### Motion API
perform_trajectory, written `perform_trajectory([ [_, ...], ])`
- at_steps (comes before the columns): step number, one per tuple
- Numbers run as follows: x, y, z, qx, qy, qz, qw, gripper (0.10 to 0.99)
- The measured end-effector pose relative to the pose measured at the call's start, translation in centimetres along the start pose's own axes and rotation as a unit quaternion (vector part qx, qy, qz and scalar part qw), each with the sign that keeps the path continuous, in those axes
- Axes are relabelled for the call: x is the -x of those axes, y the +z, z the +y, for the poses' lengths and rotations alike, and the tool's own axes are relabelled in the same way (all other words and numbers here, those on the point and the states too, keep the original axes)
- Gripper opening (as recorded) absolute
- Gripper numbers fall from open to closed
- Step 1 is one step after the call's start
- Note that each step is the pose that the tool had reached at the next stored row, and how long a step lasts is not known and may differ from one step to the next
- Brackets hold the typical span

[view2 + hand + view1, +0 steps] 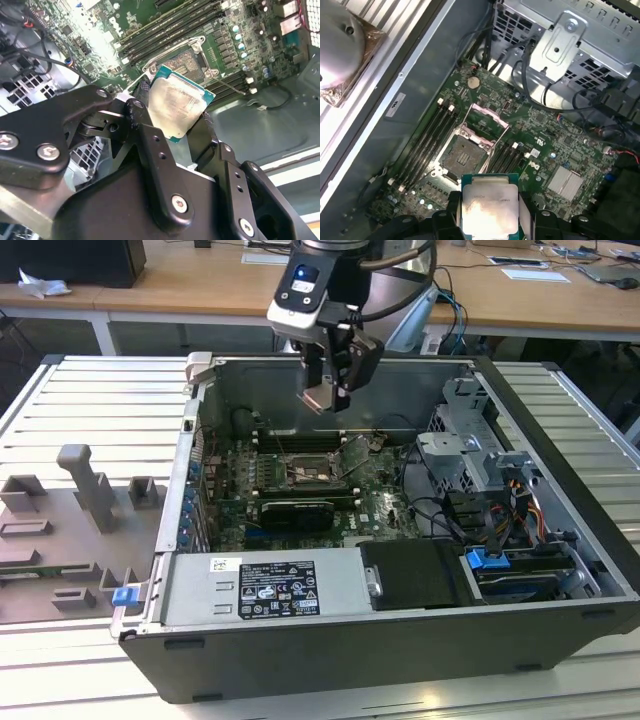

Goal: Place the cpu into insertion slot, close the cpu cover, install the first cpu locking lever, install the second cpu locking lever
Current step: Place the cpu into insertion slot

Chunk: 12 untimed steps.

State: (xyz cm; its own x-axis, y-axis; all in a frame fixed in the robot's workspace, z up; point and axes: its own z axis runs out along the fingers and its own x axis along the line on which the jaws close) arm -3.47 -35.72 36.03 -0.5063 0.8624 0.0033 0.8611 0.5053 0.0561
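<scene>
Jaws clamped on two opposite edges of the cpu (176, 106), the gripper (327, 395) hangs above the open case (560, 440), near its back wall in the exterior view, with the cpu well clear of the board (555, 145). Below it the slot (462, 157) lies bare, dark centre showing, between rows of memory slots (427, 137) towards the middle of the board. Its cover (487, 116) stands tilted up at the slot's edge, apart from the cpu, whose pale top shows in both wrist views.
</scene>
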Motion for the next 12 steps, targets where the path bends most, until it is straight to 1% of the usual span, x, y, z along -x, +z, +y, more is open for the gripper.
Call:
perform_trajectory([
  [4, 0.00, 0.02, 0.00, -0.0002, 0.027, -0.0021, 0.9996, 0.541],
  [6, 0.00, 0.03, 0.00, -0.0004, 0.041, -0.0032, 0.9991, 0.541],
  [8, 0.00, 0.06, 0.00, -0.0006, 0.066, -0.0051, 0.9978, 0.541],
  [10, 0.00, 0.08, 0.00, -0.0007, 0.079, -0.0060, 0.9968, 0.541],
  [12, 0.00, 0.11, -0.01, -0.0007, 0.100, -0.0074, 0.9949, 0.541],
])
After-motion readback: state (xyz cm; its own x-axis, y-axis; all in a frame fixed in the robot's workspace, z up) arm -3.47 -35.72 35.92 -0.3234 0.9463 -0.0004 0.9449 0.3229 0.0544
